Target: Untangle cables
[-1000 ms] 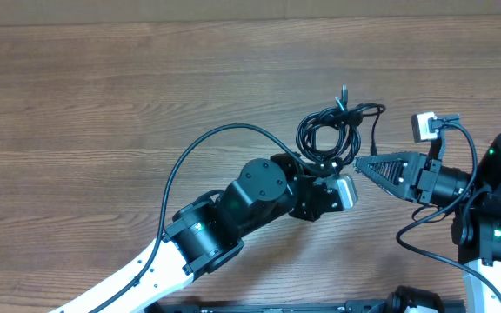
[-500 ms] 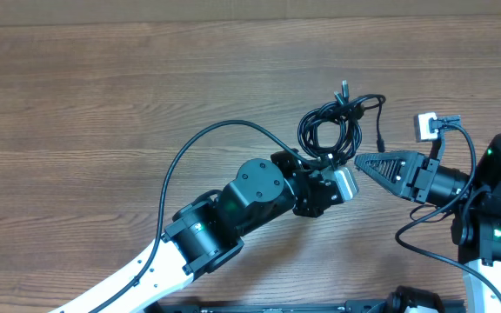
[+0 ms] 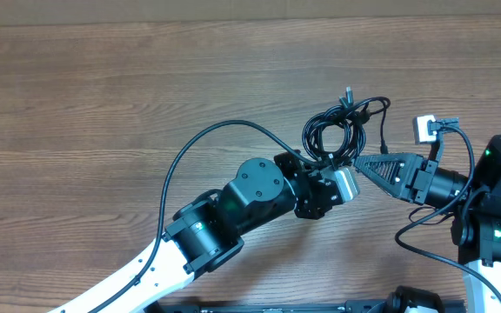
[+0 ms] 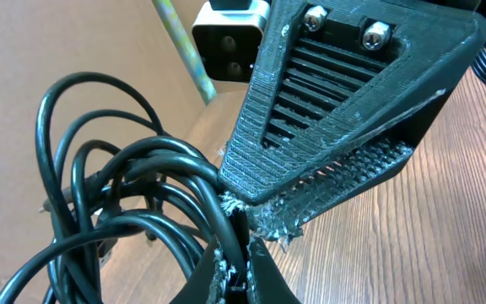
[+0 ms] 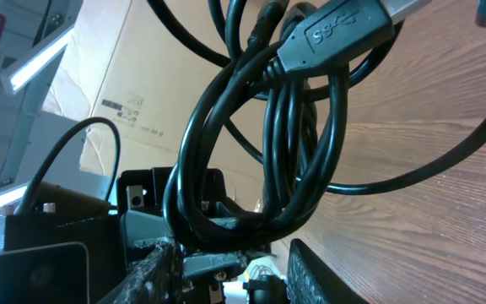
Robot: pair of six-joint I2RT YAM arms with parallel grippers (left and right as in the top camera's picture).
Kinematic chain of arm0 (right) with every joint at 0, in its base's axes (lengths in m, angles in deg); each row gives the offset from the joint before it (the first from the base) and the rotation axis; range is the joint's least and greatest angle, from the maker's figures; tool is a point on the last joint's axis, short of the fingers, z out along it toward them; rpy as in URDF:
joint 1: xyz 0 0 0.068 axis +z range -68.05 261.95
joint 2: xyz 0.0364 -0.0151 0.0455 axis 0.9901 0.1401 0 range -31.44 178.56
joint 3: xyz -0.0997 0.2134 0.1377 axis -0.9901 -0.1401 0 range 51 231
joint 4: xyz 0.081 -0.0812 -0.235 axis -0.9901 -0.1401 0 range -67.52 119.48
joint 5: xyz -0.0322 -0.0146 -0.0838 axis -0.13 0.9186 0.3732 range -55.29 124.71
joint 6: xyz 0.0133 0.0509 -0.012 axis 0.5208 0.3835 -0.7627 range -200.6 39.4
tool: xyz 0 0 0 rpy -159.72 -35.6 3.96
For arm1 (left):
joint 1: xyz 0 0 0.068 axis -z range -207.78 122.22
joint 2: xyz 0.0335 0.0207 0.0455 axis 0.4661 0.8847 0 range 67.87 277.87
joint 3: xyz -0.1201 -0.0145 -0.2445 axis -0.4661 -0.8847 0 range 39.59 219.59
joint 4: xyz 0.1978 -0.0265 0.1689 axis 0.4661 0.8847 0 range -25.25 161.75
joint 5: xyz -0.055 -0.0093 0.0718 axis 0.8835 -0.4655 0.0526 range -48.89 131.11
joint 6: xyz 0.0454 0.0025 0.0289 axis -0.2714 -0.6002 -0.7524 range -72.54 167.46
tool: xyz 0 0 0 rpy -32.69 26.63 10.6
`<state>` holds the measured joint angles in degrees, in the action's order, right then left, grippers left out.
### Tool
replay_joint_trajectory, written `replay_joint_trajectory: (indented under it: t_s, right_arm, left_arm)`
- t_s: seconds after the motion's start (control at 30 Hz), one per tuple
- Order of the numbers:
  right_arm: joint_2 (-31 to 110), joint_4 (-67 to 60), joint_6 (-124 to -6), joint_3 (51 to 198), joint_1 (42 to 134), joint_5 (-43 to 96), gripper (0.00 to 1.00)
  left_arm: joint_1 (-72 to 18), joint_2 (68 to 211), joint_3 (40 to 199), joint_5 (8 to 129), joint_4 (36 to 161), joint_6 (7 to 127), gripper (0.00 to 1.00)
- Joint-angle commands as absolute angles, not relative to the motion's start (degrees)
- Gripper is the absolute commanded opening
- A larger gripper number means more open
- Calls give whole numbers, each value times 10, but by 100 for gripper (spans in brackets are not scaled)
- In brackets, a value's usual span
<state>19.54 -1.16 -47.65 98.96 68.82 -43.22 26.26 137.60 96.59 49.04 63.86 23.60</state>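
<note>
1. The cables (image 3: 333,132) form one coiled bundle held above the table (image 3: 103,87), with one plug pointing away from the arms
2. The left arm reaches slantwise to the bundle's near edge; the left gripper (image 3: 329,164) is closed tight on a cord there
3. The right arm lies level; the right gripper (image 3: 360,163) points at the same edge, its fingers partly apart. I cannot tell if they pinch the cords
</note>
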Motion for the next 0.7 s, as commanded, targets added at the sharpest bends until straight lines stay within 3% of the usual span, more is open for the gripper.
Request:
replay_joint_trajectory:
  t_s: [0.0,0.67]
  right_arm:
    - [194,-13,-481,990,688,-387,37]
    - [194,-72,-507,990,688,-272,37]
  left_arm:
    - [275,1371,975,524,623,244,4]
    - [279,1371,975,569,580,278,4]
